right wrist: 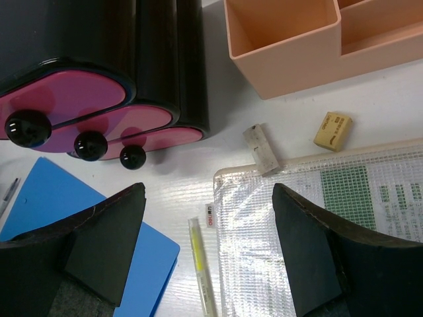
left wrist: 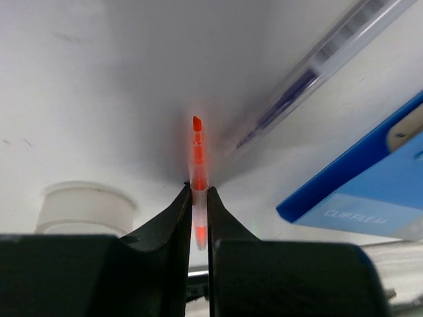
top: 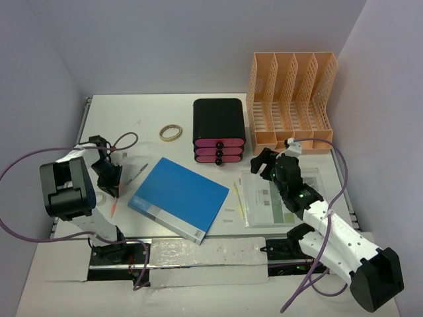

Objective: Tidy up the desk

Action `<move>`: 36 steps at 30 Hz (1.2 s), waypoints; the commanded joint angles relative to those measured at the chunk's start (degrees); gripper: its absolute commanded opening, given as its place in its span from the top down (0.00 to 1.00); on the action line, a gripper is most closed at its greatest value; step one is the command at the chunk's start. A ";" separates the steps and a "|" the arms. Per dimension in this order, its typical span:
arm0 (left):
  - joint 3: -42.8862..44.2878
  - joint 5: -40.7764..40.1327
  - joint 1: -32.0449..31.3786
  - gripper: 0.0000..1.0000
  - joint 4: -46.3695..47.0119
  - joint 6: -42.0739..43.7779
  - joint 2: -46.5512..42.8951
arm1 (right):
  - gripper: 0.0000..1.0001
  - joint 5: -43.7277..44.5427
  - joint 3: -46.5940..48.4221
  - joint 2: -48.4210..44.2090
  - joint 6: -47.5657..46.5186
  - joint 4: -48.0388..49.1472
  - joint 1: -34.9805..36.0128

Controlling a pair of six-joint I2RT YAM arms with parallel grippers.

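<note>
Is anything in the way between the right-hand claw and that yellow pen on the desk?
Nothing visible: the right gripper is open, and the yellow pen lies uncovered on the desk between blue folder and mesh pouch.

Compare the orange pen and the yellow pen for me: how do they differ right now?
The orange pen is clamped in the left gripper; the yellow pen lies free on the desk. The orange pen is left of the blue folder, the yellow pen right of it, beside the mesh pouch. Both are slim.
</note>
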 commanded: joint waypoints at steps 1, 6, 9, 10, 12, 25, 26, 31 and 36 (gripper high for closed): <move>0.94 5.18 -0.02 1.00 6.37 -0.65 -5.55 | 0.16 0.09 1.25 0.54 -0.52 1.27 0.37; 1.80 7.00 -0.10 1.00 7.67 -0.74 -10.27 | 0.15 -0.78 1.95 1.41 -0.25 0.65 0.37; 2.08 8.25 -0.09 1.00 7.61 -0.94 -12.00 | 0.15 -1.22 2.50 0.95 0.74 -0.51 0.37; 2.19 8.41 -0.04 1.00 7.71 -1.04 -12.76 | 0.15 -1.22 2.66 0.40 1.35 -1.07 0.37; 2.70 8.87 0.04 1.00 7.85 -1.17 -14.57 | 0.14 -1.01 3.67 -0.51 3.54 -3.94 0.40; 10.52 8.70 -0.87 1.00 4.97 2.73 -25.70 | 0.25 -12.06 8.84 -14.34 39.25 -30.11 3.62; 10.59 9.09 -0.83 1.00 5.43 2.99 -26.36 | 0.26 -10.54 10.55 -14.06 40.61 -33.90 3.90; 10.29 10.85 -1.97 1.00 11.54 3.57 -29.10 | 0.24 -11.42 15.86 -5.08 50.54 -47.04 8.19; 5.86 9.27 -3.37 1.00 18.64 5.37 -29.66 | 0.24 -14.30 19.96 6.23 57.18 -52.60 17.95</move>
